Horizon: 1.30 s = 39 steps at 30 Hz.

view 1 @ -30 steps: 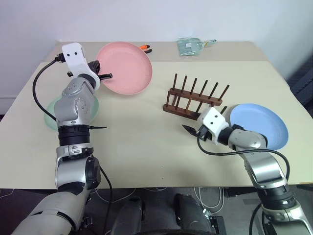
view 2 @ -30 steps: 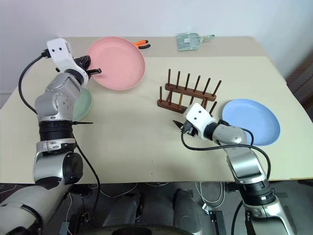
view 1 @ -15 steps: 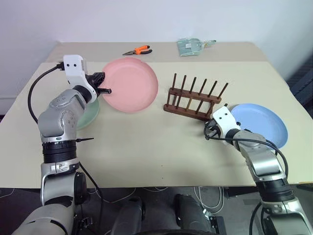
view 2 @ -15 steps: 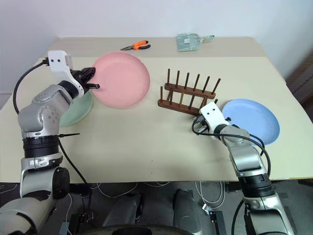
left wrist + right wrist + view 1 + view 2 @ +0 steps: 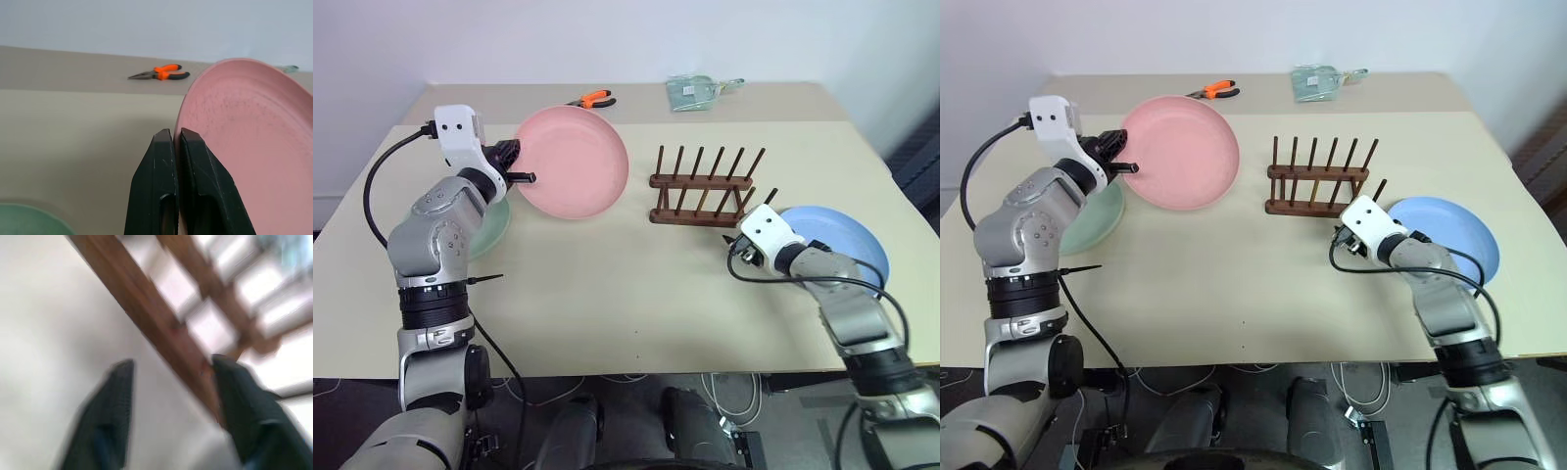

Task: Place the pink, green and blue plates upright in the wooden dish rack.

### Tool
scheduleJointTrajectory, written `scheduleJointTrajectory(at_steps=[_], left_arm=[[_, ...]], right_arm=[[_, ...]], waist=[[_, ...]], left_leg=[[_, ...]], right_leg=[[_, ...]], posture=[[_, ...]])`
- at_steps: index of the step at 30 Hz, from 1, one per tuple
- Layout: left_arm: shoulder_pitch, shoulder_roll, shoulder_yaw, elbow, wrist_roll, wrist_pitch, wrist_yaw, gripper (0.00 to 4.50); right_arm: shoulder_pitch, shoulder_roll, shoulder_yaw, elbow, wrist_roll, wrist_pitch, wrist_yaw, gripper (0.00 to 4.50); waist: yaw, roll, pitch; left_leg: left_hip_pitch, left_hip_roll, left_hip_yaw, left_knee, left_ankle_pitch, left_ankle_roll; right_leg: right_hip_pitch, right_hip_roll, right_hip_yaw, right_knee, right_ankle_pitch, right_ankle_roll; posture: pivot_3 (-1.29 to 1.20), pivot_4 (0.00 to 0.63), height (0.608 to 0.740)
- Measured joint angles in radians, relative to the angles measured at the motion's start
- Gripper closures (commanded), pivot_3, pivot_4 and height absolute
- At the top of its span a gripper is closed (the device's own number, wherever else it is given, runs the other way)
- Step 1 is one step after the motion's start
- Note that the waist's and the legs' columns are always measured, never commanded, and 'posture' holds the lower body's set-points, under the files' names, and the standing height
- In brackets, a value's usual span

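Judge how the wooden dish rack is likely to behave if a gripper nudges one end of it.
The wooden dish rack looks small and slender, so it is probably light and would slide or swivel on the smooth table. Its two base rails suggest it resists tipping, though a push high on the thin pegs might rock it. It holds no plates yet, so nothing weighs it down.

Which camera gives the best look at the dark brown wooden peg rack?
The right eye view: nearly the whole dark brown wooden peg rack stands unobstructed. The left eye view shows it equally complete. The right wrist view catches only blurred rails and pegs, and the left wrist view none.
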<state>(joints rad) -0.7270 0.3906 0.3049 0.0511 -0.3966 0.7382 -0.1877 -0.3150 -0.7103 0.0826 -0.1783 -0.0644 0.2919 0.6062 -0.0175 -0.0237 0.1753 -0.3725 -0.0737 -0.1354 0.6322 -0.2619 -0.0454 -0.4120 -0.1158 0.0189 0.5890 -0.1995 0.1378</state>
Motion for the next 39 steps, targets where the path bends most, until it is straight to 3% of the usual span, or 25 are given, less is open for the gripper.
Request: scheduleJointTrajectory(at_steps=[1,2,5,8,13,17,23,27,28,30,35,37,39], left_arm=[[-0.012,-0.001,0.000,0.010,0.000,0.000,0.002,4.39],[-0.027,-0.003,-0.001,0.016,-0.001,-0.001,0.003,4.39],[-0.071,-0.022,-0.007,0.024,-0.005,-0.006,0.008,4.39],[-0.131,-0.078,-0.016,0.022,-0.009,0.001,0.043,4.39],[-0.154,-0.152,-0.027,-0.038,-0.030,0.057,0.104,4.39],[-0.154,-0.208,-0.059,-0.103,-0.048,0.113,0.133,4.39],[-0.151,-0.230,-0.083,-0.154,-0.056,0.154,0.153,4.39],[-0.143,-0.233,-0.073,-0.156,-0.053,0.164,0.163,4.39],[-0.143,-0.236,-0.069,-0.156,-0.054,0.164,0.163,3.80],[-0.143,-0.260,-0.051,-0.156,-0.072,0.154,0.161,3.08],[-0.195,-0.325,0.013,-0.129,-0.113,0.065,0.203,0.52],[-0.260,-0.321,0.084,-0.088,-0.116,-0.020,0.252,0.52],[-0.278,-0.253,0.106,-0.061,-0.084,-0.111,0.260,0.52]], right_arm=[[-0.009,-0.008,0.007,-0.047,-0.002,-0.036,0.017,0.15],[-0.030,-0.007,0.020,-0.084,-0.005,-0.066,0.028,0.06],[-0.135,0.030,0.080,-0.129,-0.044,-0.125,0.034,0.06],[-0.272,0.099,0.208,-0.135,-0.181,-0.184,0.018,0.06],[-0.327,0.144,0.317,-0.061,-0.360,-0.270,-0.038,0.06],[-0.369,0.163,0.340,0.038,-0.447,-0.309,-0.075,1.34],[-0.380,0.169,0.338,0.115,-0.511,-0.340,-0.096,4.42],[-0.377,0.173,0.335,0.115,-0.522,-0.354,-0.101,4.48],[-0.377,0.173,0.335,0.115,-0.523,-0.357,-0.102,4.50],[-0.377,0.174,0.334,0.115,-0.531,-0.364,-0.109,4.50],[-0.358,0.171,0.315,0.110,-0.546,-0.365,-0.118,4.50],[-0.323,0.166,0.268,0.091,-0.518,-0.359,-0.120,4.50],[-0.274,0.164,0.166,0.053,-0.430,-0.326,-0.117,4.50]], waist=[[-0.001,0.000,0.000],[-0.002,0.000,0.000],[0.002,-0.001,0.000],[0.005,-0.001,0.000],[0.008,-0.002,0.001],[0.005,-0.003,0.001],[0.000,-0.003,0.001],[0.003,-0.003,0.001],[0.005,-0.003,0.001],[0.007,-0.003,0.001],[0.007,-0.003,0.001],[0.005,-0.003,0.001],[0.002,-0.003,0.001]], left_leg=[[0.000,0.000,0.000,0.000,0.000,0.000],[0.000,0.001,0.000,0.000,0.000,0.000],[0.000,0.000,0.000,0.001,0.000,-0.001],[-0.001,0.000,-0.001,0.000,0.001,-0.001],[-0.001,-0.001,-0.001,0.001,0.003,-0.004],[-0.001,-0.001,-0.001,0.000,0.002,-0.004],[0.000,-0.001,0.000,-0.001,0.002,-0.004],[-0.001,-0.001,0.000,0.000,0.002,-0.004],[-0.001,-0.001,0.000,0.000,0.002,-0.004],[-0.001,-0.001,0.000,0.000,0.002,-0.004],[-0.001,-0.001,-0.001,0.000,0.002,-0.004],[-0.001,-0.001,0.000,-0.001,0.002,-0.004],[0.000,0.000,0.001,-0.002,0.002,-0.004]], right_leg=[[0.000,0.000,0.000,0.000,-0.002,0.003],[0.000,0.001,0.000,0.000,-0.002,0.003],[0.000,0.000,0.000,0.000,-0.001,0.002],[-0.001,0.000,0.000,0.000,0.000,0.000],[0.000,-0.001,0.000,-0.001,0.000,0.000],[-0.001,-0.001,0.000,-0.001,0.000,-0.001],[-0.001,0.000,0.000,0.000,0.000,-0.001],[-0.001,0.000,0.000,0.000,0.000,-0.001],[-0.001,0.000,0.000,0.000,0.000,-0.001],[0.000,0.000,0.000,-0.001,0.000,-0.001],[-0.001,0.000,0.000,-0.001,0.000,-0.001],[-0.001,0.000,0.000,-0.001,0.000,-0.001],[-0.001,0.000,0.001,-0.001,0.000,-0.001]], posture=[[0.00,0.150,0.740],[0.00,0.150,0.740],[0.00,0.150,0.740],[0.00,0.150,0.740],[0.00,0.150,0.740],[0.00,0.150,0.740],[0.00,0.150,0.740],[0.00,0.150,0.740],[0.00,0.150,0.740],[0.00,0.150,0.740],[0.00,0.150,0.740],[0.00,0.150,0.740],[0.00,0.150,0.740]])
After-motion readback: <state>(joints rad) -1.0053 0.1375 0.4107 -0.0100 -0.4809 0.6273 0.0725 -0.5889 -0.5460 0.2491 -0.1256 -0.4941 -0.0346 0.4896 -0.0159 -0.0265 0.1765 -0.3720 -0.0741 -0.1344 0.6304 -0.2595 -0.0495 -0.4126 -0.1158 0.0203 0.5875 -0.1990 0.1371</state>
